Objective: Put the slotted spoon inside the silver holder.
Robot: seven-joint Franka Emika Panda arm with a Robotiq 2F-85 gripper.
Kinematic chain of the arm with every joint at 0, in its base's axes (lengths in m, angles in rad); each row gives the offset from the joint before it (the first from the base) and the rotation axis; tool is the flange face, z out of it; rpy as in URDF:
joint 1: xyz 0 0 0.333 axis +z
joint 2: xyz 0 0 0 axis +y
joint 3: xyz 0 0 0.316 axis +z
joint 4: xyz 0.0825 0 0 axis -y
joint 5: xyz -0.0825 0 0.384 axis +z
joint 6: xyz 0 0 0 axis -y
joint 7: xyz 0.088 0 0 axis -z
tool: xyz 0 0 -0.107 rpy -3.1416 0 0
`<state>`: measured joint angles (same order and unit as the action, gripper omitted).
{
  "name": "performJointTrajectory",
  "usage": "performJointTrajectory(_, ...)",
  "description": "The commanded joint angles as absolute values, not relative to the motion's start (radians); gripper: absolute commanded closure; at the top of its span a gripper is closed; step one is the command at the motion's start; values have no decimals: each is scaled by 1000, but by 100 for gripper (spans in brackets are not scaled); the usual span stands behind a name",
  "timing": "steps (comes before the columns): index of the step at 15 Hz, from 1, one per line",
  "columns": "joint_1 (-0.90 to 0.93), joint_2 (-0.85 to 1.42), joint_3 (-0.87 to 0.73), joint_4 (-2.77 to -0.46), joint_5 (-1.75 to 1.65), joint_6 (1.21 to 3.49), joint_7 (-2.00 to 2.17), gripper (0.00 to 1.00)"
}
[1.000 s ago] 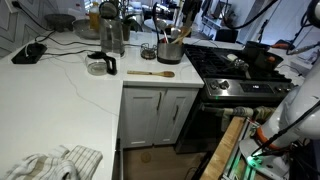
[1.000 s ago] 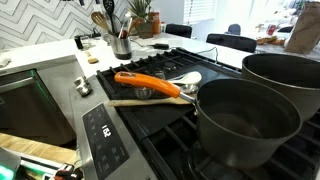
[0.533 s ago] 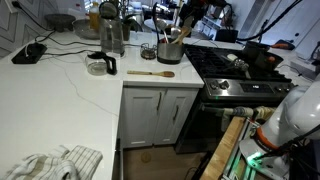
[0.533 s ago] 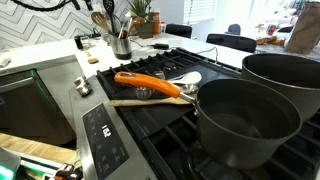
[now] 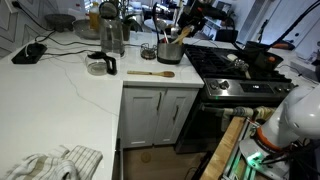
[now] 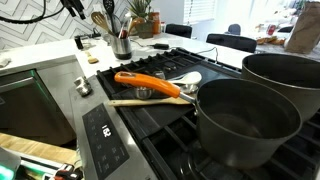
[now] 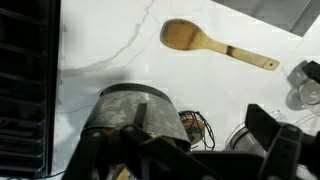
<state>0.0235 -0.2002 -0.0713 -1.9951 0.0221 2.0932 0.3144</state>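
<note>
Several utensil handles stand in the short, wide, shiny silver metal holder, which sits on the white countertop just beside the black stove. The slotted spoon with the long, light tan wooden handle appears to be among them, leaning over the rim toward the stove. Its head sticks up above the holder.

The dark tool hangs just above those handles and merges with the dark background. Contact with any handle cannot be determined, but the tool is released, not clenched.

In the wrist view the holder shows as a dull, blurred cylinder, its lower part covered by dark tool parts along the bottom edge. A solid-bowled brown wooden spoon lies flat on the countertop, apart from the holder.

In an exterior view the holder is small and distant beyond the stove. A dark part of the arm is cut off by the top edge.
</note>
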Motion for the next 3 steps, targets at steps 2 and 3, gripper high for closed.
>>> performJointTrajectory(2, -6, -202, -47, -1993, 29, 2091, 309, 0)
performJointTrajectory(3, -7, -203, -47, -1994, 29, 2091, 309, 0)
